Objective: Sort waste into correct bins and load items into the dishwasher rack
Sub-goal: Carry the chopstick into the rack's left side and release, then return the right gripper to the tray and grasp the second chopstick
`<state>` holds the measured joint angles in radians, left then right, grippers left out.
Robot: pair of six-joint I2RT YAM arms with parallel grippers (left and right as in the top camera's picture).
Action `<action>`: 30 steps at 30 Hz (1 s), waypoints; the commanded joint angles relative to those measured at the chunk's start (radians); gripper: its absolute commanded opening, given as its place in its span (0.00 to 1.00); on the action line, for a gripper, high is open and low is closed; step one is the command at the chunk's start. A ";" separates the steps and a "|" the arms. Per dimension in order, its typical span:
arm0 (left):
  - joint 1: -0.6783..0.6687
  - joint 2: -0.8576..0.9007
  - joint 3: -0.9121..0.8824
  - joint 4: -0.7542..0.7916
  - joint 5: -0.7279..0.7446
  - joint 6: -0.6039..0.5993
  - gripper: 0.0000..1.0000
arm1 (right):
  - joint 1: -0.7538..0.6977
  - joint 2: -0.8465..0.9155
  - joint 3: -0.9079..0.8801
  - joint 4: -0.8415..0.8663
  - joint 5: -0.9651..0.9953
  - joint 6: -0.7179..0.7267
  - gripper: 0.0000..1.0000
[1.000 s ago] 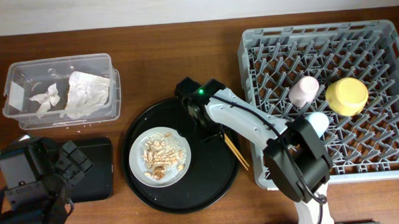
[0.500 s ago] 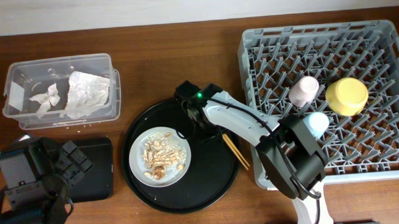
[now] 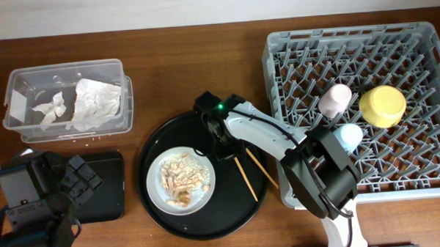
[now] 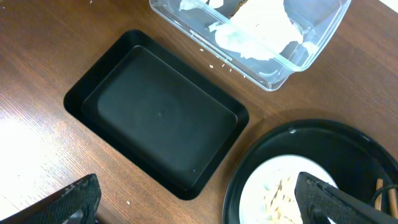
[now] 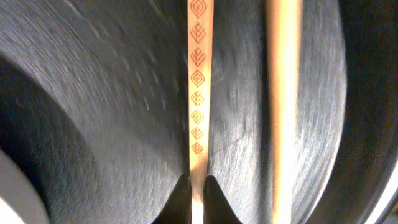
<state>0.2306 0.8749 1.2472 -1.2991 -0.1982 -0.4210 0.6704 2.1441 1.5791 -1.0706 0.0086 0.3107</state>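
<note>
The right gripper (image 5: 198, 190) is clamped on one patterned wooden chopstick (image 5: 198, 93), which runs straight ahead from its fingertips over the large round black tray (image 5: 93, 93). A second, plain wooden chopstick (image 5: 283, 93) lies just beside it. The left gripper (image 4: 196, 186) has its fingers spread wide, with the shallow black rectangular tray (image 4: 155, 118) below and ahead of them.

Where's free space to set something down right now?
Bare table between clear container and dishwasher rack, beyond the round tray. Shallow black tray holds nothing. Rack's left columns are free. Crowded: round tray, with plate, right gripper and chopsticks.
</note>
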 commanded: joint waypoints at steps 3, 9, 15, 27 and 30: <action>0.004 -0.004 0.004 -0.001 0.000 -0.013 0.99 | -0.024 -0.047 0.270 -0.188 0.008 -0.002 0.04; 0.004 -0.004 0.004 -0.001 0.000 -0.013 0.99 | -0.277 -0.130 0.532 -0.341 0.129 -0.102 0.04; 0.004 -0.004 0.004 -0.001 0.000 -0.013 0.99 | -0.524 -0.126 0.528 -0.283 -0.025 -0.202 0.04; 0.004 -0.004 0.004 -0.001 0.000 -0.012 0.99 | -0.533 -0.122 0.461 -0.220 -0.129 -0.199 0.83; 0.004 -0.004 0.004 -0.001 0.000 -0.013 0.99 | -0.515 -0.122 0.461 -0.258 -0.246 -0.199 0.82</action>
<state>0.2306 0.8749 1.2472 -1.2991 -0.1986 -0.4210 0.1345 2.0281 2.0445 -1.3125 -0.1307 0.1059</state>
